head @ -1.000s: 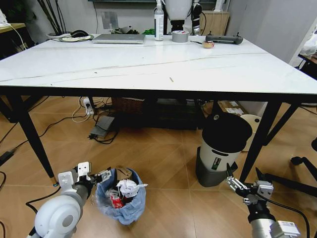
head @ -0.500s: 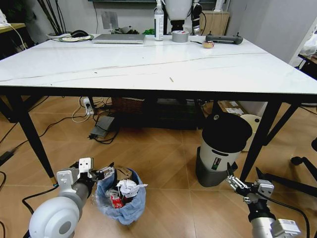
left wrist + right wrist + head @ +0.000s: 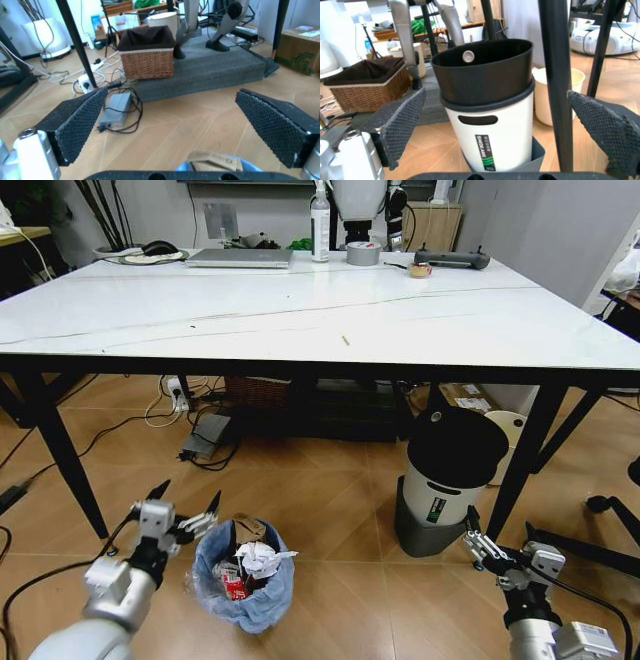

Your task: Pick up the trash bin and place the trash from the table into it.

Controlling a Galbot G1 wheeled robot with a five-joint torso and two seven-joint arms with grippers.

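Table: standing over the wooden floor, its white top carrying no litter.
Trash bin: sitting on the floor, holding crumpled trash.
Left gripper: hovering spread wide beside the bin's rim.
Right gripper: hanging released near the floor.

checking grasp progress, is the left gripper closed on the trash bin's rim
No, the left gripper is open, with its fingers spread beside the trash bin on the floor and not clamped on its rim.
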